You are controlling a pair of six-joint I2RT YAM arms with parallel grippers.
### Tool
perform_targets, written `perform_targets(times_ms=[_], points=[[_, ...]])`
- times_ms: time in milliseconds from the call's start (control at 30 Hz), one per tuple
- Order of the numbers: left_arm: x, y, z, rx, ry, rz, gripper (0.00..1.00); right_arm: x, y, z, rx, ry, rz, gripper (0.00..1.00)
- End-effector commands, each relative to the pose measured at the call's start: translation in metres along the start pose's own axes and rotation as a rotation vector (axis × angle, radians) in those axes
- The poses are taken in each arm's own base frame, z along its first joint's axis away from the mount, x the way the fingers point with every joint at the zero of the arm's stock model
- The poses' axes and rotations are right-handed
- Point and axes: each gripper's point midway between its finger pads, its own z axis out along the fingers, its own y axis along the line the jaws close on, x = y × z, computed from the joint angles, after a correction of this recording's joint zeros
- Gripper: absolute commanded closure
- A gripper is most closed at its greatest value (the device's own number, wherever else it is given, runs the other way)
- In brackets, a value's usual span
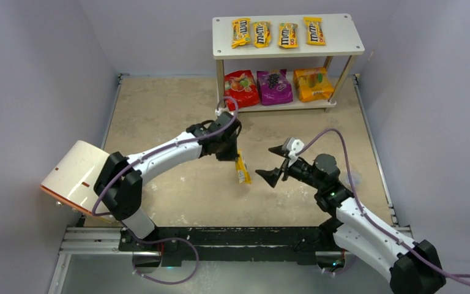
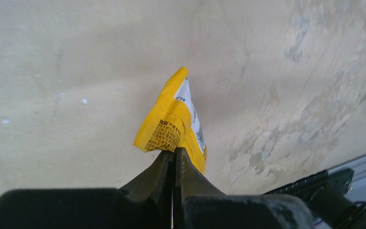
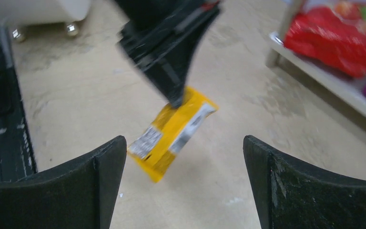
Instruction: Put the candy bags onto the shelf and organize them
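Top external view: left gripper [image 1: 232, 154] pinches a yellow packet [image 1: 243, 170], dangling over bare table [image 1: 159, 104] in front of the shelf [image 1: 343, 44]; right gripper [image 1: 264, 161], jaws wide, faces it closely. Four packets [image 1: 260, 33] line the shelf's top, right end bare.

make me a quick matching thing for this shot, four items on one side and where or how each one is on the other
1 red pouch
2 orange pouch
3 loose yellow packet
4 right gripper

a open, empty
b shelf lower tier, left end
c pinched in left gripper
d lower tier, right end

Pairs: 1-b, 2-d, 3-c, 4-a
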Motion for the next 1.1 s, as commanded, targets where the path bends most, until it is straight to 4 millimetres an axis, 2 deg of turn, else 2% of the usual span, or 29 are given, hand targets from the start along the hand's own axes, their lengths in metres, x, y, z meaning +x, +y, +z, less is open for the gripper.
perform_targets(times_ms=[0,167,267,367,433,567,700,800,933,1033,1067], points=[[-0.018,0.044,-0.033,-0.200,0.030,-0.074,1.00,-0.037,0.034,0.009,-0.174,-0.152,-0.401,0.08],[-0.041,0.046,-0.055,-0.251,-0.087,-0.346,1.00,-0.025,0.029,0.023,-0.050,-0.212,-0.375,0.11],[-0.051,0.038,-0.060,-0.211,-0.153,-0.479,1.00,-0.012,0.045,0.036,-0.034,-0.232,-0.366,0.13],[-0.060,0.029,-0.061,-0.160,-0.190,-0.569,1.00,0.012,0.056,0.056,-0.034,-0.165,-0.415,0.13],[-0.064,0.032,-0.064,-0.175,-0.216,-0.604,1.00,0.028,0.057,0.066,-0.041,-0.114,-0.436,0.14],[-0.064,0.040,-0.071,-0.210,-0.244,-0.654,1.00,0.026,0.054,0.070,-0.007,-0.166,-0.422,0.14],[-0.062,0.038,-0.071,-0.182,-0.242,-0.676,1.00,0.023,0.053,0.081,0.003,-0.168,-0.424,0.17],[-0.061,0.038,-0.071,-0.179,-0.245,-0.681,1.00,0.023,0.044,0.087,0.055,-0.177,-0.439,0.20],[-0.060,0.040,-0.068,-0.177,-0.247,-0.701,1.00,0.023,0.039,0.094,0.081,-0.183,-0.470,0.32],[-0.061,0.037,-0.068,-0.164,-0.246,-0.697,1.00,0.032,0.038,0.103,0.069,-0.127,-0.487,0.38],[-0.060,0.037,-0.068,-0.163,-0.244,-0.691,1.00,0.035,0.038,0.105,0.067,-0.117,-0.489,0.42]])
